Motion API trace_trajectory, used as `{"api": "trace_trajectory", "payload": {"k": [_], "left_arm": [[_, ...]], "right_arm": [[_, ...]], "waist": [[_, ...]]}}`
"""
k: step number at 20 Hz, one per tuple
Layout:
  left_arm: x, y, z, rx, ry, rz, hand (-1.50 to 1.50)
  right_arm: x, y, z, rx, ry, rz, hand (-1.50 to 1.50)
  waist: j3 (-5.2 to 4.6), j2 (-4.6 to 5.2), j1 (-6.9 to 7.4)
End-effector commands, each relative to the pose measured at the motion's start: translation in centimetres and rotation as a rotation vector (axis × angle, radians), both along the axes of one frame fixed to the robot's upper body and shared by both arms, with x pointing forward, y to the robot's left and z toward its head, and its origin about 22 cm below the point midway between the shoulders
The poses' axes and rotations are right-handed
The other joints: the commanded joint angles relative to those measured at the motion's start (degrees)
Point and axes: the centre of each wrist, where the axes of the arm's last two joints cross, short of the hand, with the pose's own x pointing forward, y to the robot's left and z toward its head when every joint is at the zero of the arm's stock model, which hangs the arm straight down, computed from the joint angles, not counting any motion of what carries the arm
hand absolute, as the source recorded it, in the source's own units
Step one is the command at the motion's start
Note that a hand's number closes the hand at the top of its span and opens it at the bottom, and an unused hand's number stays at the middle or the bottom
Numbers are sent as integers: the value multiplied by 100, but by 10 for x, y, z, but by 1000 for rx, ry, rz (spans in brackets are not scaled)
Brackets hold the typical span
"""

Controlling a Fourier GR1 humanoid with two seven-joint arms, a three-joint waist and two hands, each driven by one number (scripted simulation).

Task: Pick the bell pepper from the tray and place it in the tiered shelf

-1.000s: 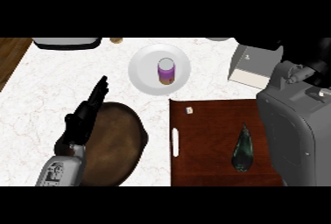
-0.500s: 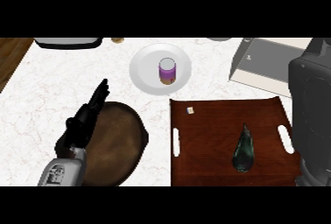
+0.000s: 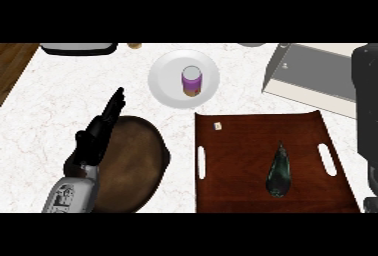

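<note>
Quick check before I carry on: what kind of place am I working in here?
Most likely a kitchen counter: a pale marble-look worktop carrying a white plate with a small cup, a wooden tray holding a dark green pepper, and a white shelf unit.

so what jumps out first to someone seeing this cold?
The dark wooden tray at lower right, with a slim dark-green bell pepper lying on it. Next, the white plate at top centre carrying a purple cup. The left hand rests open over a brown bowl.
</note>
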Motion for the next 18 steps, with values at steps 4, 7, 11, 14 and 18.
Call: {"api": "trace_trajectory", "payload": {"k": [4, 7, 11, 14, 18], "left_arm": [[15, -14, 7, 0, -12, -19, 0], [11, 1, -9, -2, 3, 5, 0], [0, 2, 0, 4, -19, 15, 0], [-4, 1, -4, -11, 3, -15, 0], [-5, 7, -3, -5, 14, 13, 0]], "right_arm": [[26, -25, -23, -133, 16, 48, 150], [33, -32, -42, -98, -14, 2, 150], [27, -58, -24, 83, -250, 88, 150], [44, -68, -45, 111, -269, 97, 150], [45, -89, -47, 115, -268, 115, 150]], "waist": [[1, 15, 8], [0, 10, -7], [11, 14, 26], [6, 34, 82], [3, 8, 30]]}}
